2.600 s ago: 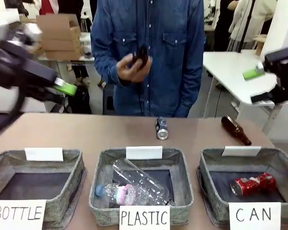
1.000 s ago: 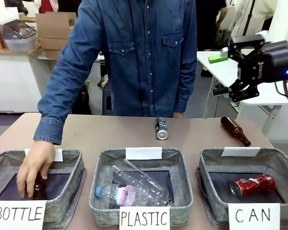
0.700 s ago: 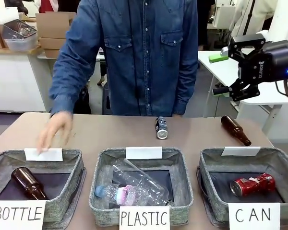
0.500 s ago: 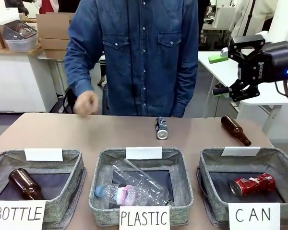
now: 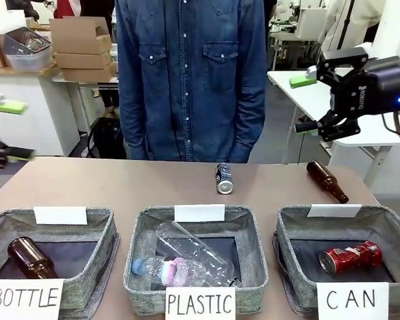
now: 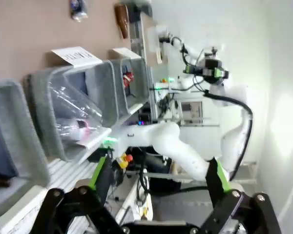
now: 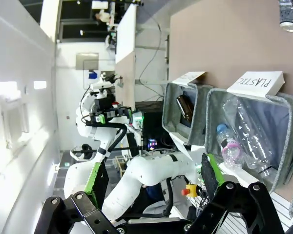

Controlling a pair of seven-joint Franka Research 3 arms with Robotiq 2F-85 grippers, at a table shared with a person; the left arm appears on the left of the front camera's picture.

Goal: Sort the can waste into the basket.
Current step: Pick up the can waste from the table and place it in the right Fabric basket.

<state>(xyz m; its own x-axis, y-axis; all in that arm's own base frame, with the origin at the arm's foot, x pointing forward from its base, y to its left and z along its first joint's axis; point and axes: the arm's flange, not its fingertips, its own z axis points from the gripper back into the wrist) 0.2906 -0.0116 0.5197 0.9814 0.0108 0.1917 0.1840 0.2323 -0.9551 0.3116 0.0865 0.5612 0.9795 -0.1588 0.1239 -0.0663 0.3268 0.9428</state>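
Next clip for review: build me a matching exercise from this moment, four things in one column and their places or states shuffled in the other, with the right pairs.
Things
1. red can
2. dark can
3. clear plastic bottles
4. right gripper

Places or states
A. on the bare table, beyond the PLASTIC basket
B. open, raised in the air at the right
C. lying in the CAN basket
D. inside the PLASTIC basket

Pairs: 1-C, 2-A, 3-D, 4-B
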